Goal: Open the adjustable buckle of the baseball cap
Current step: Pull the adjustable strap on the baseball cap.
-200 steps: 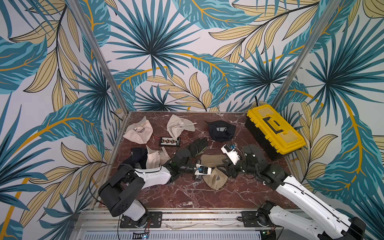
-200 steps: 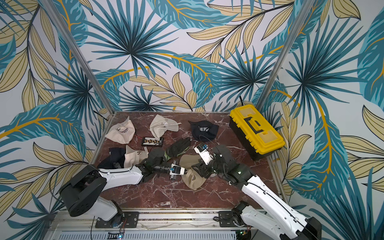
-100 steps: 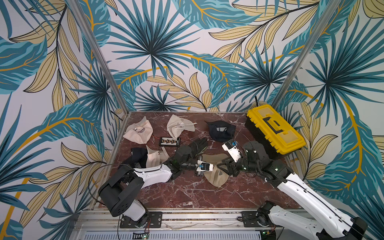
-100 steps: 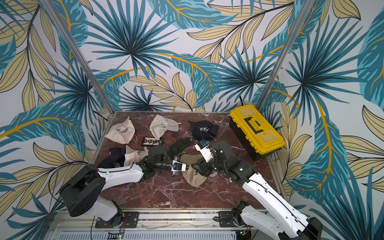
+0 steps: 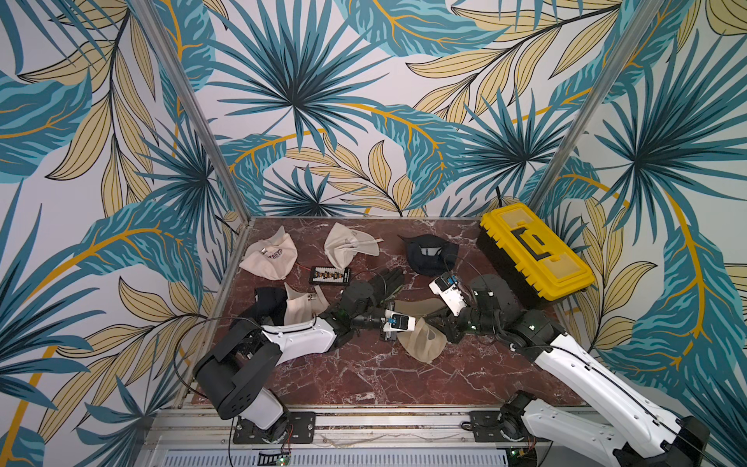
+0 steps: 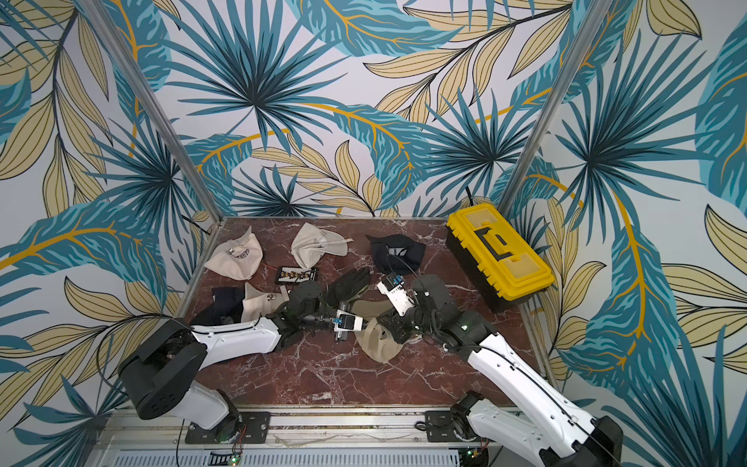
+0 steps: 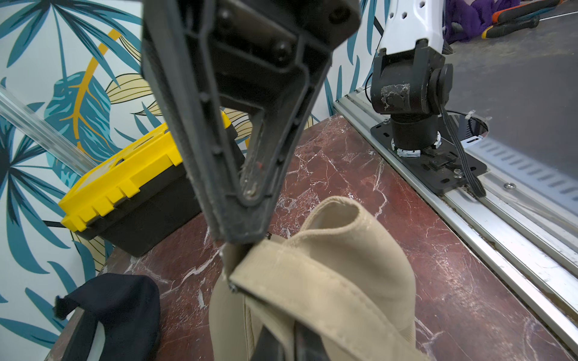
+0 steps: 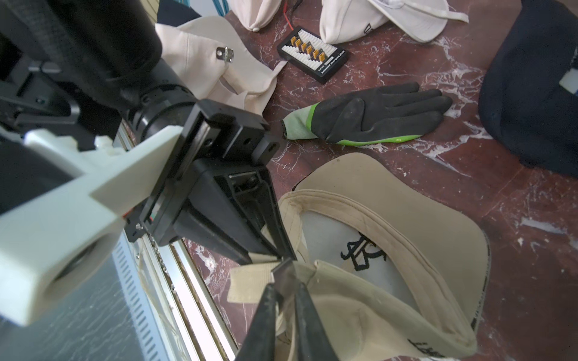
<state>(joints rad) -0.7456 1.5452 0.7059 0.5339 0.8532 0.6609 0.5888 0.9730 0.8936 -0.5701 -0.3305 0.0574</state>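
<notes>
A tan baseball cap lies crown-down in the middle of the marble table, between my two arms. In the right wrist view its inside and embroidery show. My right gripper is closing on the cap's metal buckle, at the end of the tan strap. My left gripper is shut on the strap just beside it. The two grippers' tips almost touch. In both top views the left gripper and the right gripper meet over the cap's back edge.
A yellow toolbox stands at the right edge. Behind the cap lie a black work glove, a navy cap, two cream caps and a connector board. Another cap lies at the left. A metal rail runs along the front.
My right gripper's jaws, open a second ago, are closing on the buckle. My left arm and the cap have shifted a little toward the back of the table.
</notes>
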